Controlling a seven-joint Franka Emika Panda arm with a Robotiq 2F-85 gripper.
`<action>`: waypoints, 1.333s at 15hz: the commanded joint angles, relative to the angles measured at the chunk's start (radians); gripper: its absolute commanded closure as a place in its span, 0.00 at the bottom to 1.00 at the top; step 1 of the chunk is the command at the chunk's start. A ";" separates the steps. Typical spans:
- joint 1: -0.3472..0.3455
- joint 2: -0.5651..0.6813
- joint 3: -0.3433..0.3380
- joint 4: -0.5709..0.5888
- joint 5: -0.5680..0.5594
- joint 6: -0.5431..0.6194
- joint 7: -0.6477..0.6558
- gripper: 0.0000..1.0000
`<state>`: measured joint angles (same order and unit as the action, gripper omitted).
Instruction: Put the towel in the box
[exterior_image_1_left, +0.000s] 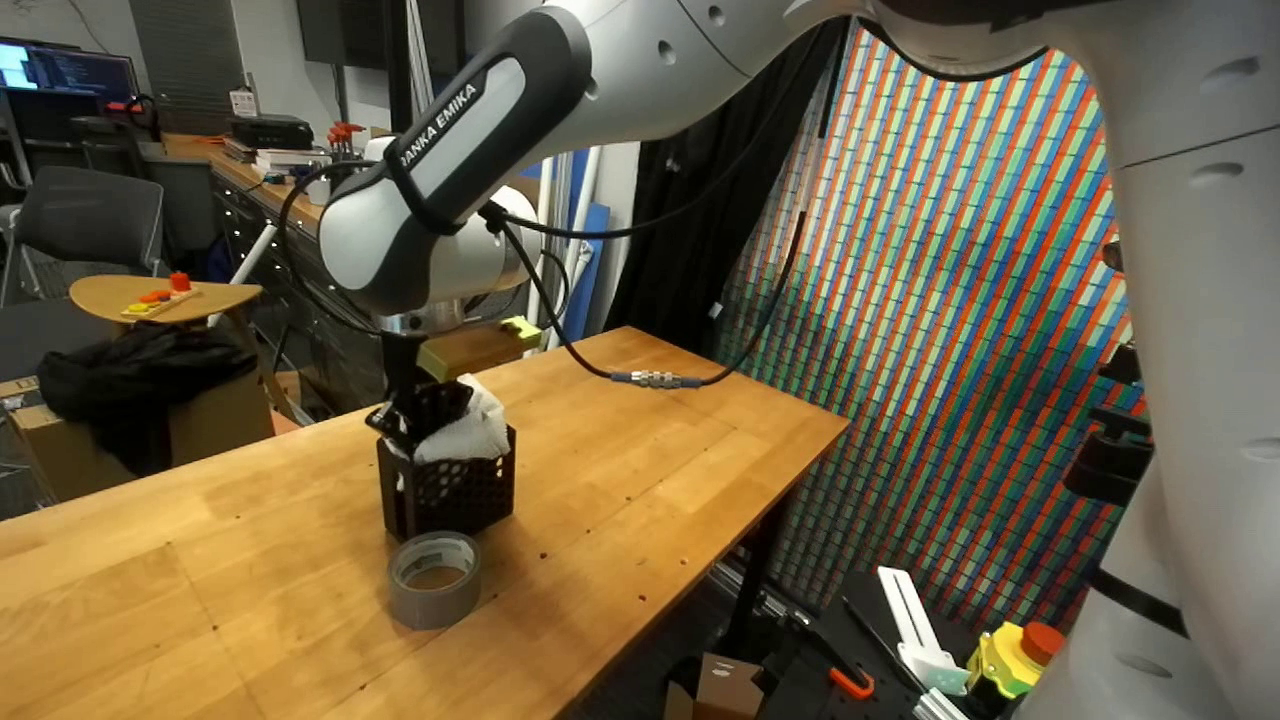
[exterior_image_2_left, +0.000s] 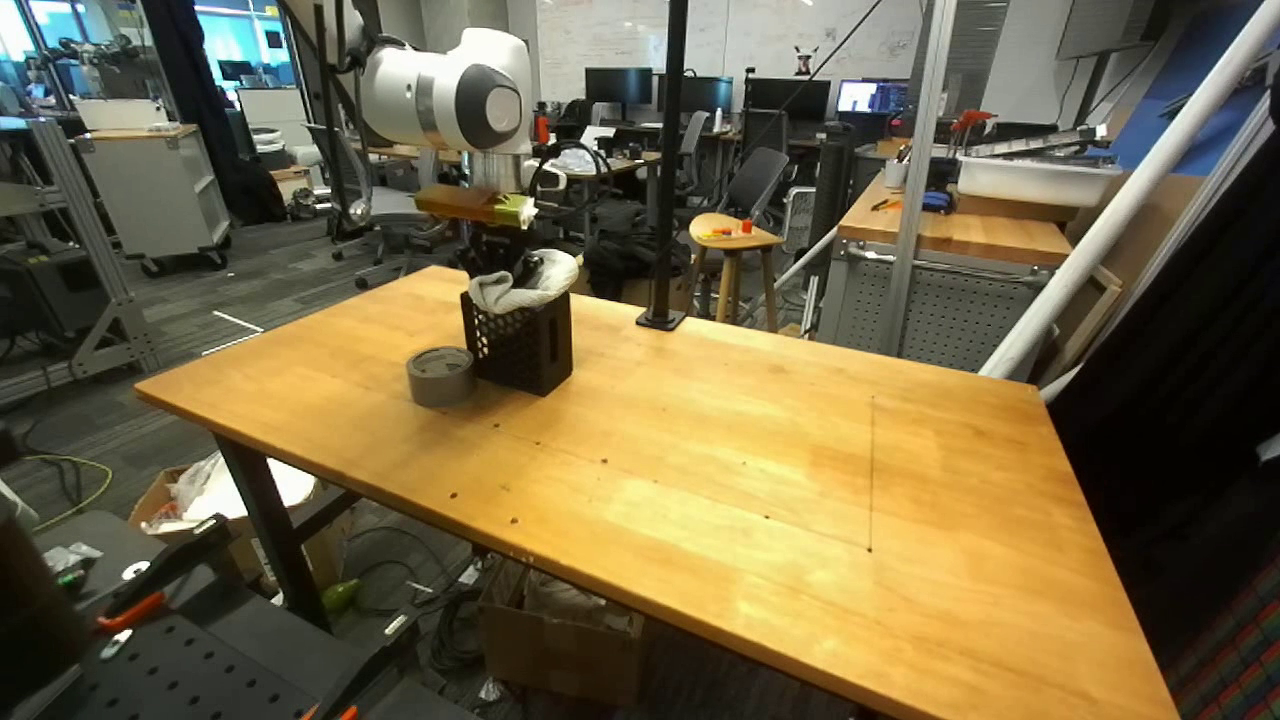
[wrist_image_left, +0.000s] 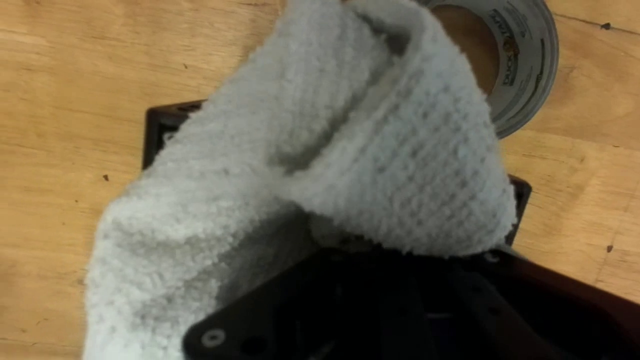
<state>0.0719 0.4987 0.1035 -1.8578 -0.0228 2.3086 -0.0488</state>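
A white, knitted-looking towel is bunched in the mouth of a small black perforated box on the table. Part of it stands above the rim and folds over it in both exterior views. The box stands upright. My gripper points down into the box opening with the towel around its fingers. In the wrist view the towel covers most of the box, leaving only two dark corners. The finger linkages close in toward each other on the towel; the fingertips themselves are hidden.
A grey tape roll lies close beside the box on the wooden table. A black post rises at a table edge behind the box. A cable hangs in a loop from the arm above the table.
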 joint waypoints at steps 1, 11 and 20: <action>0.012 -0.102 -0.041 -0.035 -0.066 -0.054 -0.005 0.99; -0.034 -0.230 -0.101 0.058 -0.266 -0.255 -0.121 0.97; -0.070 -0.125 -0.081 0.163 -0.178 -0.201 -0.240 0.56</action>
<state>0.0205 0.3269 0.0063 -1.7492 -0.2439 2.0906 -0.2442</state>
